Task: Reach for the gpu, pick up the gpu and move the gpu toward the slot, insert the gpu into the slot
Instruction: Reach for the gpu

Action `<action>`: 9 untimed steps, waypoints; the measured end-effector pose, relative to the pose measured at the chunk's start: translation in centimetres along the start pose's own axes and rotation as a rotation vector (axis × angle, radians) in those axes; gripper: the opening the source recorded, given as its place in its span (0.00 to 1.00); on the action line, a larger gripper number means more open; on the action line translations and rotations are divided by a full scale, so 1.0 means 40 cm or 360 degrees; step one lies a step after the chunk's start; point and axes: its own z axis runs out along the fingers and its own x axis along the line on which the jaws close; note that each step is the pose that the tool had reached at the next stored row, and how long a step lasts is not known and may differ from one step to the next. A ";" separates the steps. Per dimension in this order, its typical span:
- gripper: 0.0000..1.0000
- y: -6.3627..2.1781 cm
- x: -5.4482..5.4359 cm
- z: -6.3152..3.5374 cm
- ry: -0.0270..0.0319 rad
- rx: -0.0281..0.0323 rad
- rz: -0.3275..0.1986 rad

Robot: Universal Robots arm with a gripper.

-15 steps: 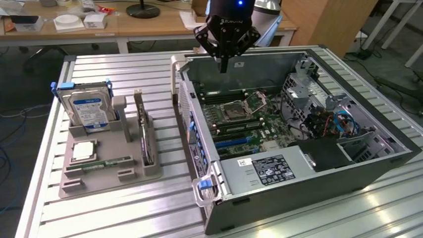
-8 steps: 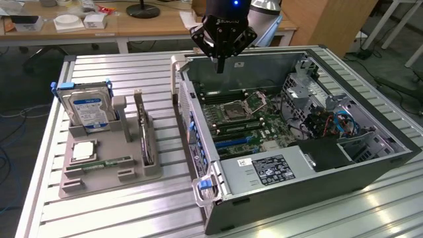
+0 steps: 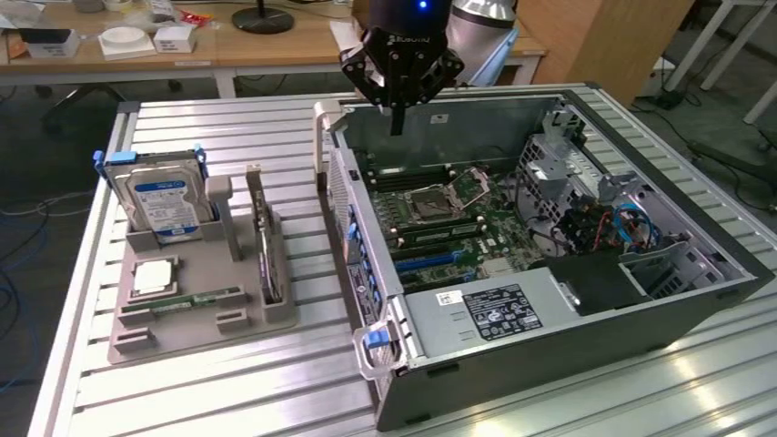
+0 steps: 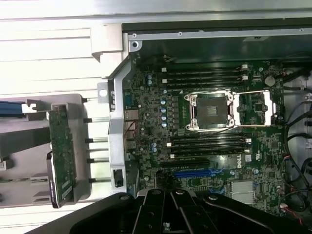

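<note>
Slatted metal table (image 3: 218,382), cluttered desk (image 3: 279,50) behind: gripper (image 3: 396,126) hangs over open computer case (image 3: 631,328), fingers pinched together, empty. Gpu (image 3: 260,228) stands on edge in grey holder (image 3: 225,259) just beside case, untouched. Card looks light, stiff, fragile; top edge likely safest hold, clear of components.

Closed empty tool (image 3: 396,126), tip downward
</note>
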 end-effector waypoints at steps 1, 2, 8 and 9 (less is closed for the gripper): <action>0.10 0.000 0.003 0.000 0.00000 0.00000 0.0000; 0.10 0.000 0.006 0.000 -0.00001 0.00000 0.0000; 0.10 -0.002 0.025 -0.001 0.00000 0.00000 0.0000; 0.10 -0.002 0.028 -0.001 0.00000 -0.00001 0.0000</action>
